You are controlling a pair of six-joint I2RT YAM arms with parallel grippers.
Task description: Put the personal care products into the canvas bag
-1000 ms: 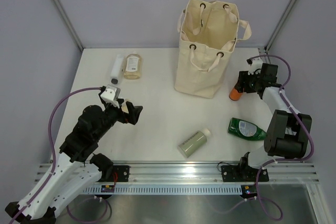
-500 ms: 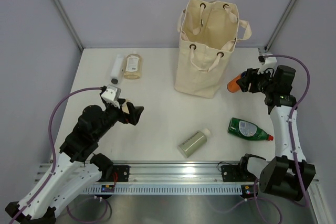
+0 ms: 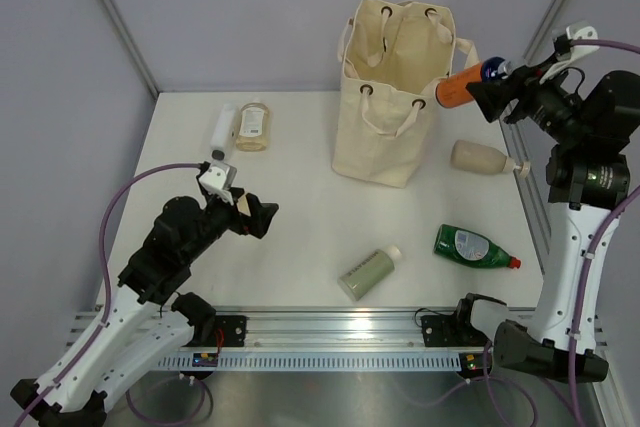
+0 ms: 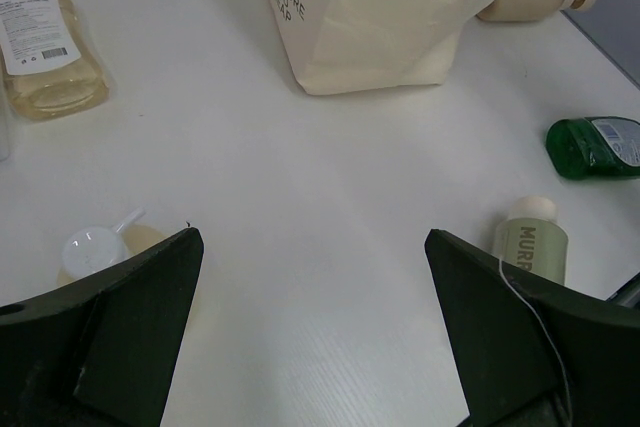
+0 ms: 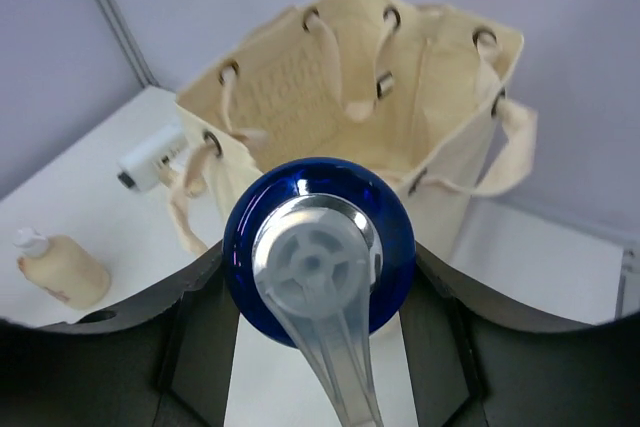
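The left gripper [image 3: 252, 217] hovers wide open over the table's left half, the canvas bag [image 3: 385, 127] stands at the middle of the far edge, and the right gripper [image 3: 483, 95], clamped on the orange blue-capped bottle [image 3: 458, 85], holds it aloft beside the bag's right rim.

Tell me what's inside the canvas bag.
Inside the canvas bag only bare cream walls show, no product. Its bottom is hidden by the front wall and, from the right wrist, by the blue cap of the orange bottle.

Canvas bag [image 4: 400, 7] runs off the top edge (left wrist view); green bottle [image 4: 595, 147] clipped at right.
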